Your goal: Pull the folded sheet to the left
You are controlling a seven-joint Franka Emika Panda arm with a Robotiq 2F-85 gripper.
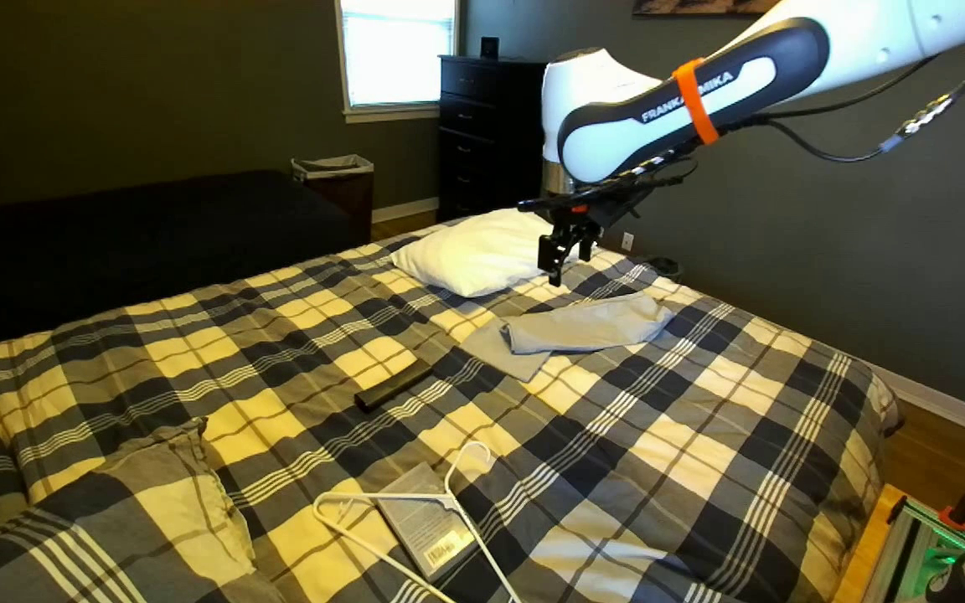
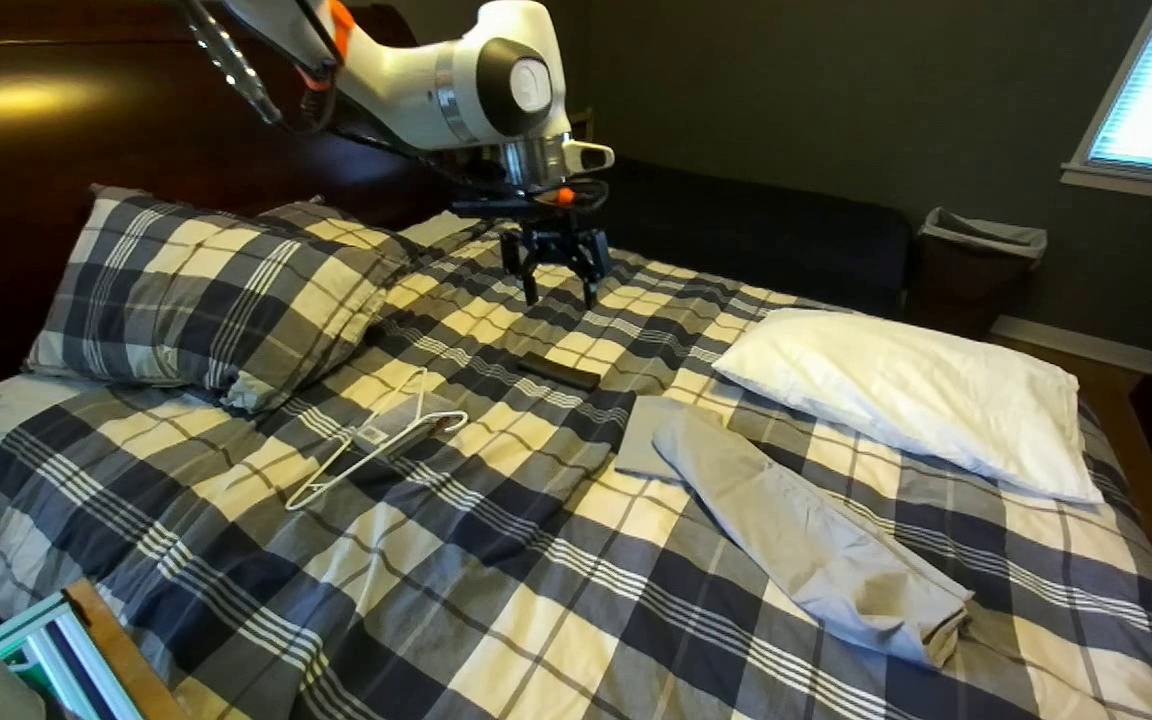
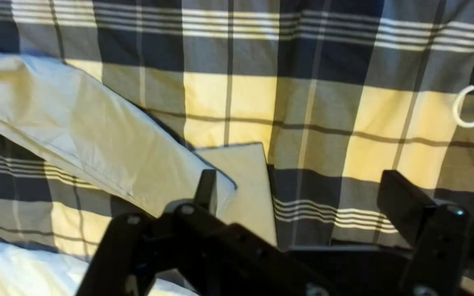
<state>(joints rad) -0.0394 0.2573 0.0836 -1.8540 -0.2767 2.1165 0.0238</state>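
Observation:
The folded sheet (image 1: 587,324) is a plain grey-tan folded cloth lying on the plaid bed. It also shows in an exterior view (image 2: 806,530) and on the left of the wrist view (image 3: 109,144). One end overlaps a paler grey flat cloth (image 2: 648,440). My gripper (image 1: 570,266) is open and empty, held well above the bed. It also shows in an exterior view (image 2: 561,300). In the wrist view the open fingers (image 3: 298,174) span bare plaid and the flat cloth's edge, and the left finger hides a little of the folded sheet's near end.
A puffy white pillow (image 2: 906,390) lies beside the folded sheet. A black bar-shaped object (image 1: 393,385), a white hanger (image 1: 449,496) and a grey package (image 1: 428,528) lie on the bed. Plaid pillows (image 2: 216,300) stand by the headboard.

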